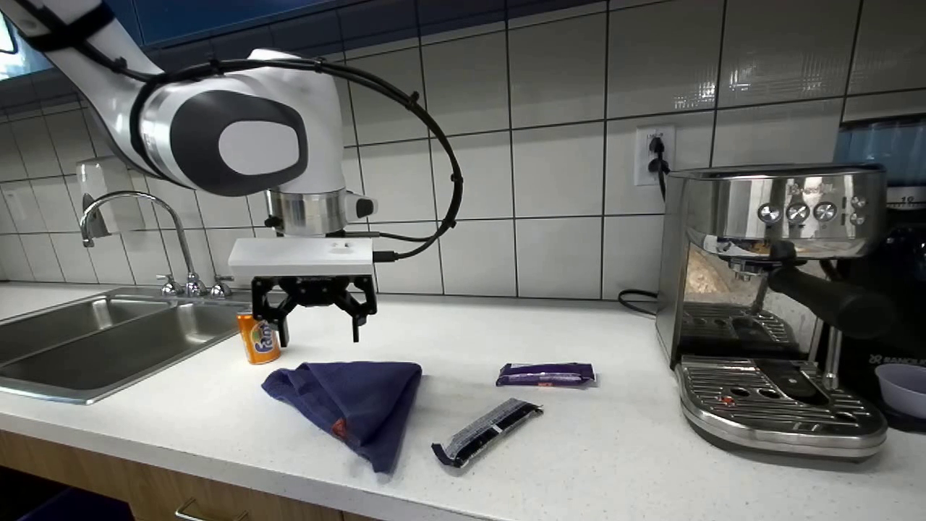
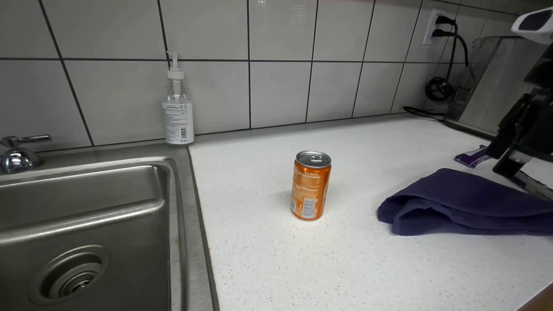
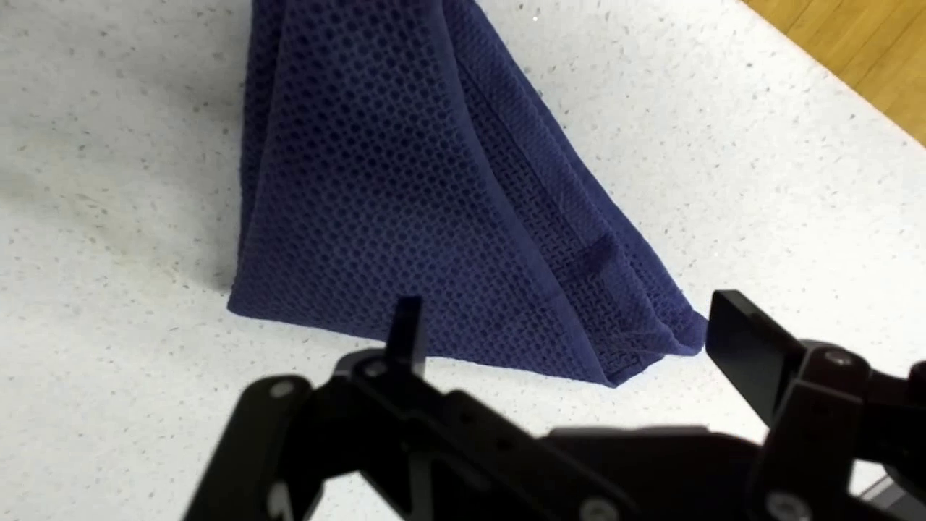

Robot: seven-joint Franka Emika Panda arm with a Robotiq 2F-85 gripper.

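My gripper [image 1: 320,341] is open and empty, pointing down above the counter. Its two black fingers stand wide apart in the wrist view [image 3: 568,318]. A folded dark blue cloth [image 1: 362,405] lies on the counter just below; it also shows in the wrist view [image 3: 376,181] and at the right of an exterior view [image 2: 466,203]. The fingers appear above it, not gripping it. An orange can [image 2: 310,188] stands upright beside the cloth, partly behind a finger in an exterior view [image 1: 262,347]. A purple wrapped bar [image 1: 546,374] and a black and silver wrapped bar [image 1: 488,432] lie nearby.
A steel sink [image 1: 87,394] with a tap [image 1: 189,246] adjoins the counter [image 1: 615,463]. A clear pump bottle [image 2: 178,116] stands at the tiled wall. A steel coffee machine [image 1: 781,405] stands at the far end, with a lilac cup [image 1: 901,391] beside it.
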